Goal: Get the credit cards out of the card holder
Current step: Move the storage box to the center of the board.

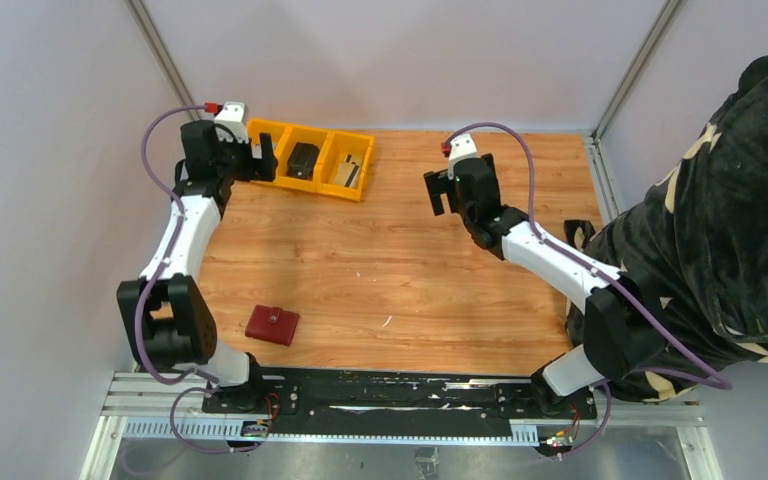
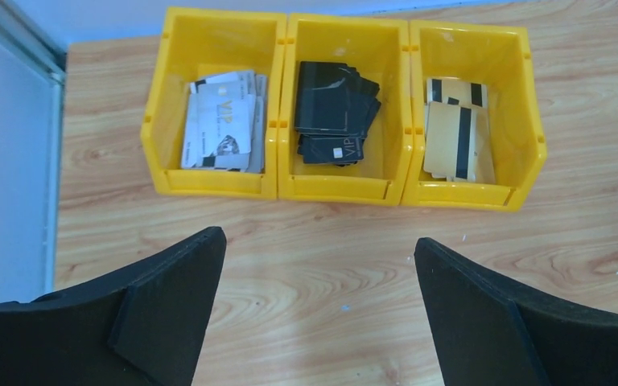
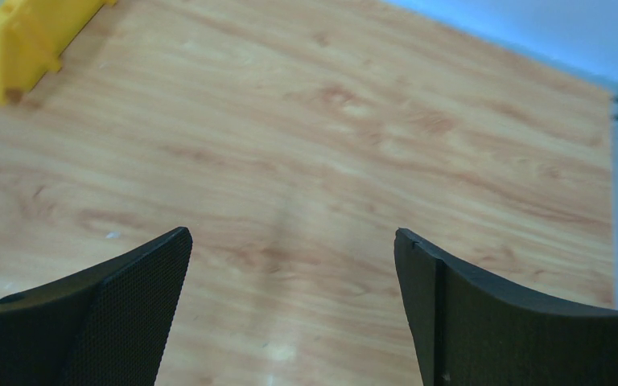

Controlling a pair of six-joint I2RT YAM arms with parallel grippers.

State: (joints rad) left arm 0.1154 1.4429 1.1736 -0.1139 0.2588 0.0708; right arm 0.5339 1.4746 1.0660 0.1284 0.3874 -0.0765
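1. Hovering with fingers spread wide and nothing between them, my left hand (image 2: pixel 318 241) sits at the far left of the worktop (image 1: pixel 410 280), just before the yellow bin (image 2: pixel 282 189).
2. Well apart from it, the card holder (image 1: pixel 272 324) lies folded shut and flat near the front edge, close to my left arm's base.
3. I judge it light, soft-sided and apt to slide, so I'd pin one half down and fold the other open.
4. The holder's credit cards don't show; presumably they are inside, thin, stiff and slick, best pinched by an exposed edge.
5. My right hand (image 3: pixel 291 233), also spread and empty, hangs over bare wood, farther still from the holder.
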